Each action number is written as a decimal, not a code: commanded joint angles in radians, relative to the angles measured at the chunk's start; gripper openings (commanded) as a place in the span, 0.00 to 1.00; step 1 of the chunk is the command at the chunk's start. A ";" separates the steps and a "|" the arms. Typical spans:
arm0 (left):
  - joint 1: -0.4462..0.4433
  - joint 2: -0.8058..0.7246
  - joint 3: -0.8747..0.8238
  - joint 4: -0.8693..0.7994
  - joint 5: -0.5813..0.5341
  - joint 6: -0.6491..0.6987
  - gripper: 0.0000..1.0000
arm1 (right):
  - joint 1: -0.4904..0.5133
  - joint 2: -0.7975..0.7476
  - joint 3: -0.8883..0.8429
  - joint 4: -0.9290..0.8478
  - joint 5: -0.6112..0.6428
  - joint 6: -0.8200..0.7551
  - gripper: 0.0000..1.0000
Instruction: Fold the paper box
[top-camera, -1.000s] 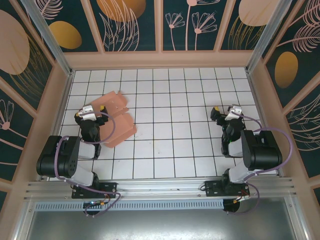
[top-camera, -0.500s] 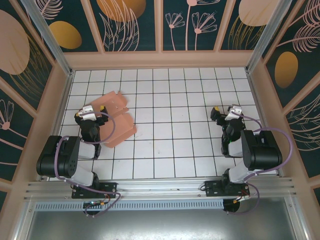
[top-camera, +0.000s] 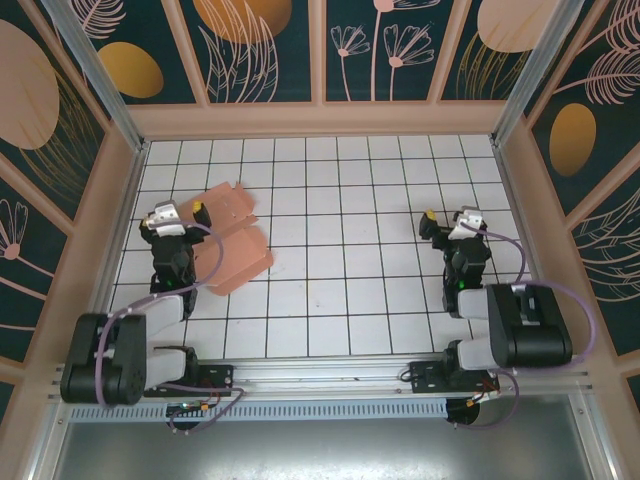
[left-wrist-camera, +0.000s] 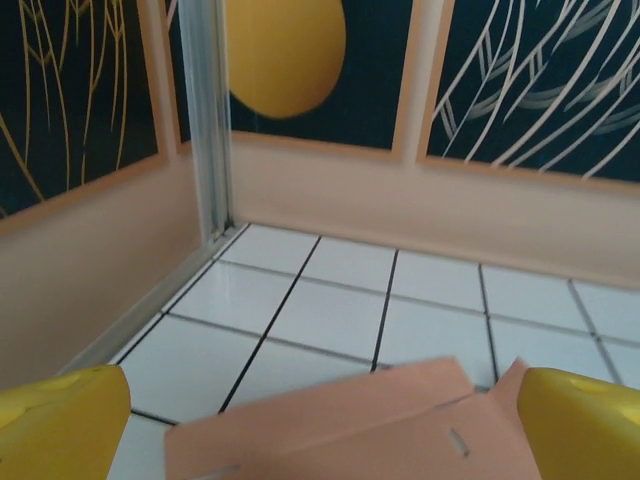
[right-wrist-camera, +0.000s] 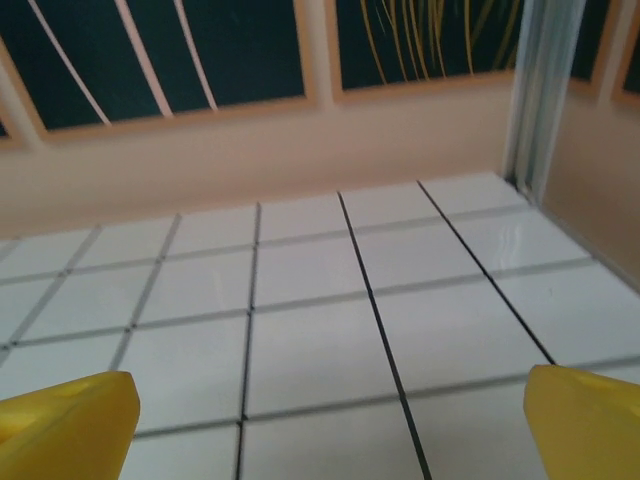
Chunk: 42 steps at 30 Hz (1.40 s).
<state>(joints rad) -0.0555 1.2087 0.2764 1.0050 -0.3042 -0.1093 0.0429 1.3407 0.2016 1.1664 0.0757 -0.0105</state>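
We hold our left gripper (top-camera: 180, 214) spread wide at the flat paper box's (top-camera: 232, 240) left edge, and our right gripper (top-camera: 450, 220) equally spread above white tiles (top-camera: 340, 250).

In the top view the left arm (top-camera: 150, 330) reaches up the frame from its base at lower left, and the left gripper (top-camera: 176, 214) has its jaws spread wide. The right arm (top-camera: 515, 325) mirrors it at lower right, with the right gripper (top-camera: 453, 220) equally agape. Each wrist view shows yellow fingertips (left-wrist-camera: 60, 425) in the bottom corners
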 joint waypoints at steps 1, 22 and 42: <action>-0.034 -0.078 0.076 -0.216 -0.009 -0.084 0.99 | 0.068 -0.108 0.085 -0.186 0.054 -0.065 0.99; -0.075 0.320 0.417 -0.680 0.109 -0.648 0.96 | 0.295 -0.178 0.351 -0.784 -0.057 0.133 0.97; -0.220 0.667 0.607 -0.623 0.546 -0.539 0.94 | 0.293 -0.142 0.376 -0.768 -0.145 0.218 0.98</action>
<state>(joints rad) -0.2394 1.8286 0.8471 0.3840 0.1585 -0.6697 0.3294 1.1942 0.5491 0.3763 -0.0437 0.1722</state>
